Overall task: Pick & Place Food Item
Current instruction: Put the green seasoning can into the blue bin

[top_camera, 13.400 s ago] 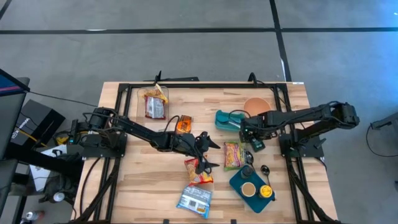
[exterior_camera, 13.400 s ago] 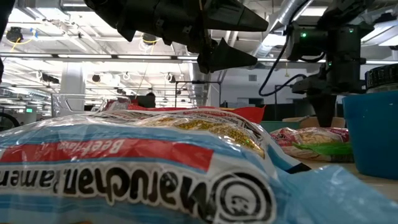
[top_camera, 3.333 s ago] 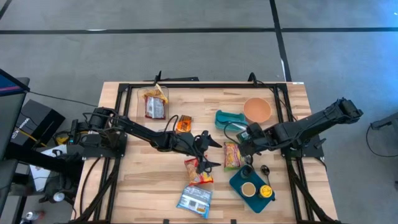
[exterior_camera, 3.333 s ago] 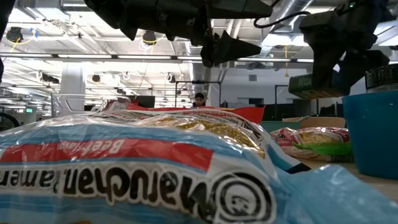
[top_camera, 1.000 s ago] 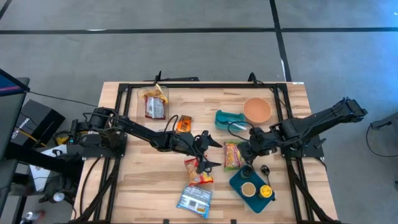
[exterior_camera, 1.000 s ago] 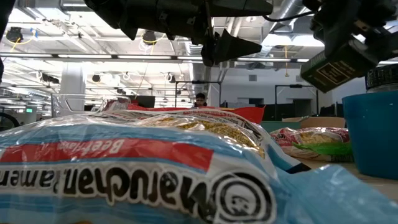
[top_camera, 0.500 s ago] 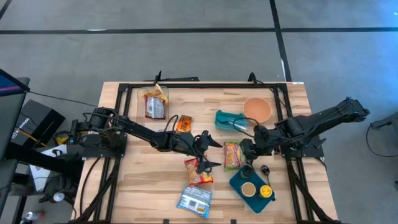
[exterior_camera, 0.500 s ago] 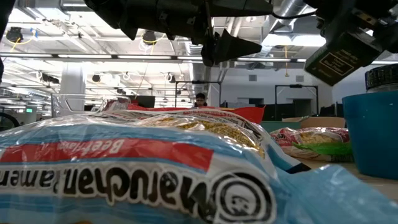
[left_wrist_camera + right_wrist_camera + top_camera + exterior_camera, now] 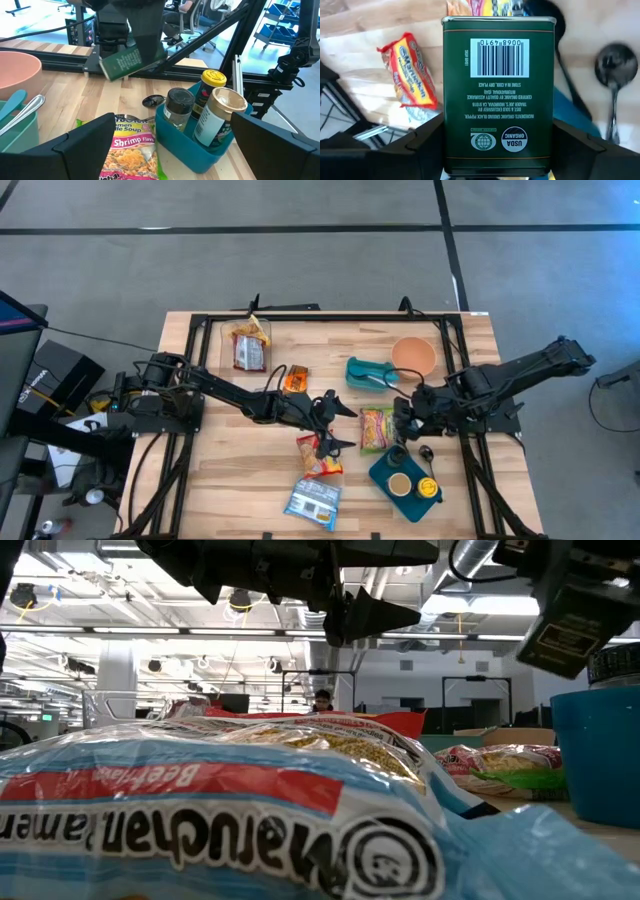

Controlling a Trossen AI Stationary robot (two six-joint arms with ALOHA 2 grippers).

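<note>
My right gripper (image 9: 404, 420) is shut on a dark green rectangular tin (image 9: 498, 95) with a barcode label. It holds the tin in the air between the shrimp ramen packet (image 9: 374, 430) and the blue caddy (image 9: 405, 476). The left wrist view shows the tin (image 9: 127, 62) above the table, and the low view shows it tilted (image 9: 570, 630). My left gripper (image 9: 345, 427) hovers open near the table's middle, level and pointing toward the right. Nothing is between its fingers. A red-orange packet (image 9: 320, 457) lies below it. My right gripper pinches the tin between its two fingers (image 9: 425, 140), one on each narrow side (image 9: 448, 135), near the end opposite the barcode. It comes slanting down from the table's right side. The tin is lifted clear of everything and hangs tilted.
The caddy holds several jars (image 9: 215, 112), and a black spoon (image 9: 427, 452) lies beside it. A teal container (image 9: 365, 372) and a pink bowl (image 9: 413, 356) stand at the back, right of the middle. Other packets lie at the far left (image 9: 248, 346), by the left arm (image 9: 294, 379) and at the near edge (image 9: 313, 502).
My right gripper has rolled about its own axis, so the green tin stands more steeply tilted in the low view and has drifted a little toward that picture's right. The tin is now lifted clear of the table, and the gripper has closed on it.
</note>
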